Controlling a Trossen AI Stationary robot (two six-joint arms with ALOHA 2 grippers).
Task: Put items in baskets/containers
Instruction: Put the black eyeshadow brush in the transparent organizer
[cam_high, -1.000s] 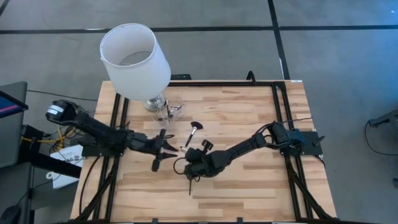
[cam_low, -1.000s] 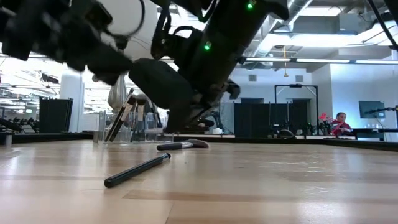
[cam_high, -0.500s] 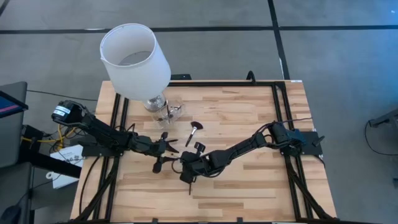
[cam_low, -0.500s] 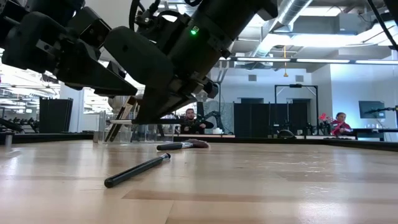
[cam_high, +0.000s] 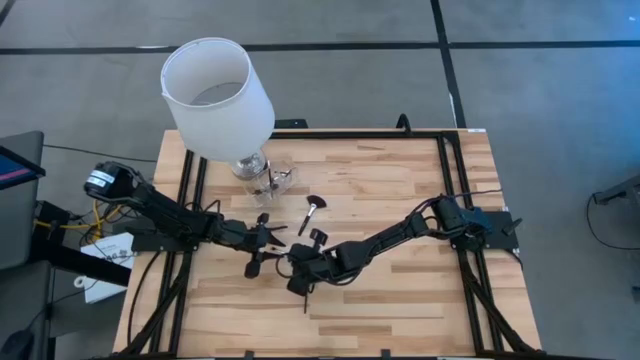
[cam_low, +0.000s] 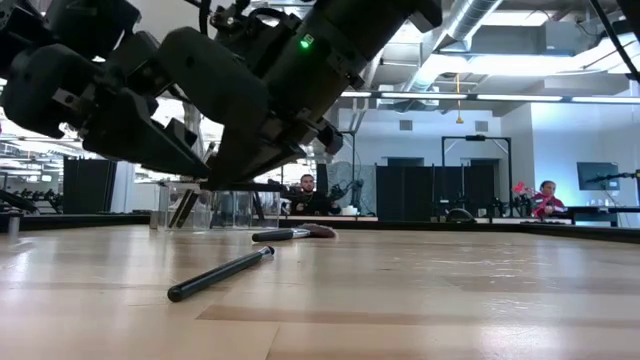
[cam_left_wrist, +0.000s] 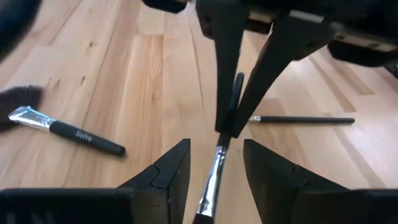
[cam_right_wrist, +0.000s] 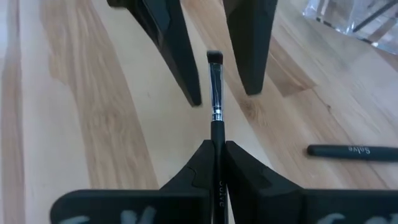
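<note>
My right gripper (cam_right_wrist: 217, 146) is shut on a thin black makeup brush (cam_right_wrist: 215, 93) with a silver ferrule, held above the table's middle. The brush's bristle tip (cam_right_wrist: 214, 57) points between the fingers (cam_right_wrist: 180, 56) of my open left gripper (cam_left_wrist: 216, 147), which stand on either side of it with gaps showing. The clear cup (cam_high: 276, 179), with several brushes standing in it, is beside the lamp base. A fan brush (cam_high: 312, 209) and a plain brush (cam_low: 220, 273) lie flat on the wood. My right gripper pinches the brush's black handle (cam_right_wrist: 216, 129) between its two fingers, just behind the ferrule. The fingers lie along the brush, which sticks out ahead of them. It is lifted clear of the table and roughly level (cam_low: 250, 186).
A lamp with a large white shade (cam_high: 218, 95) on a silver base (cam_high: 250, 165) stands at the table's far left, close to the cup. Black frame rails (cam_high: 445, 170) run along both sides of the table. People (cam_low: 545, 200) sit in the room behind it.
My right gripper has tipped up from pointing steeply down toward level and carried the brush a little toward the left gripper. My left gripper has sunk a little and tipped down, so its fingers now flank the brush's bristle end.
</note>
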